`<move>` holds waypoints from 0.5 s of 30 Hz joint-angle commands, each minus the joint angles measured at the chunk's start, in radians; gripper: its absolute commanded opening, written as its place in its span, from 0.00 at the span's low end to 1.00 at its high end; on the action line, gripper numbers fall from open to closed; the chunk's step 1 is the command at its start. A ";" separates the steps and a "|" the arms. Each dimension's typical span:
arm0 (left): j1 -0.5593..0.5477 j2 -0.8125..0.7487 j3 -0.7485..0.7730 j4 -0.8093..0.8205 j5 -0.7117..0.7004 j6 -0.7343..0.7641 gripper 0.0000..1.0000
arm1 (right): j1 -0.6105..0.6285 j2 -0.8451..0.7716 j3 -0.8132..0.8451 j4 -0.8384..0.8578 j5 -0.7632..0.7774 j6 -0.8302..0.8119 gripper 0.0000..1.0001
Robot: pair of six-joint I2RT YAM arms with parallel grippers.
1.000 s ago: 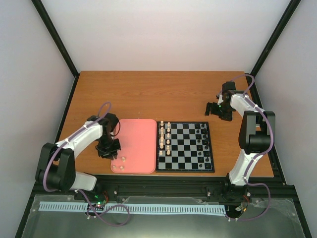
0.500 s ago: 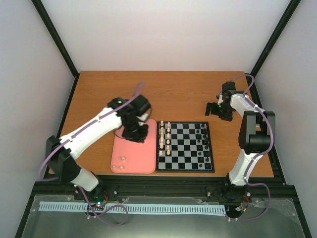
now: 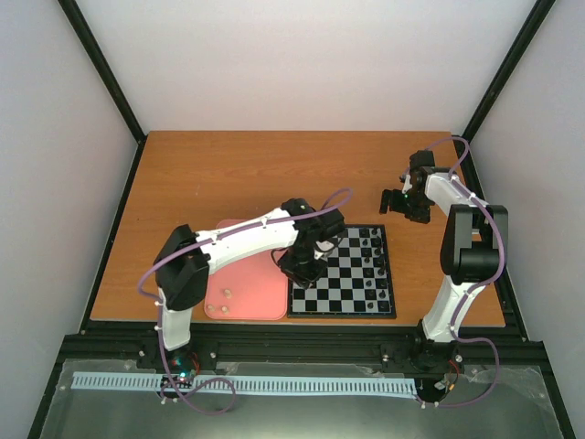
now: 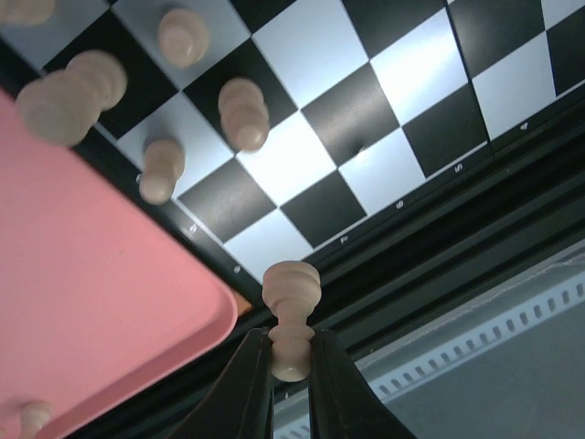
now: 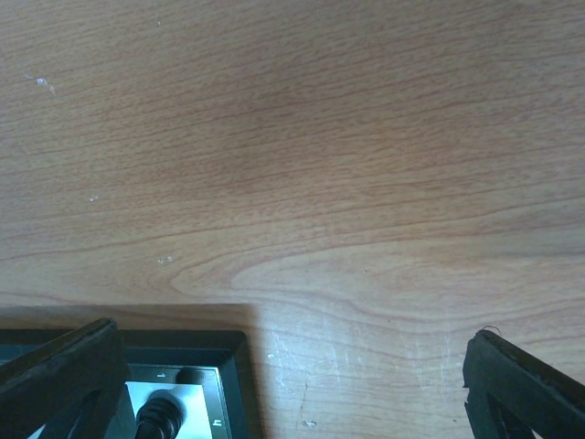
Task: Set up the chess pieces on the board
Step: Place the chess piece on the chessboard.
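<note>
The left jaws pinch a cream pawn [image 4: 291, 320] over the board [image 3: 352, 274], which lies by the bench's [image 3: 228, 174] near edge, apparently to stand it beside the cream pieces [image 4: 244, 114] there, while the right jaws hang spread toward the far-right corner.

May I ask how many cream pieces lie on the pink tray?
3 cream pieces, by the pink tray's near-left corner: one, two closer to the edge. The left arm may hide others.
</note>
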 commanded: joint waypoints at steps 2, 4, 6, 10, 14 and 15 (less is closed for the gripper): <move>-0.024 0.067 0.050 0.036 0.039 0.071 0.01 | 0.007 -0.021 0.008 -0.002 0.016 -0.012 1.00; -0.026 0.085 0.039 0.045 0.052 0.076 0.01 | 0.007 -0.020 0.008 -0.002 0.014 -0.012 1.00; -0.026 0.099 0.038 0.049 0.055 0.082 0.01 | 0.007 -0.019 0.008 -0.001 0.014 -0.012 1.00; -0.026 0.139 0.057 0.051 0.066 0.093 0.01 | 0.007 -0.011 0.012 -0.001 0.007 -0.010 1.00; -0.026 0.164 0.062 0.047 0.072 0.103 0.01 | 0.007 -0.006 0.015 -0.002 0.005 -0.010 1.00; -0.026 0.168 0.059 0.049 0.070 0.105 0.01 | 0.007 -0.006 0.014 -0.002 0.004 -0.010 1.00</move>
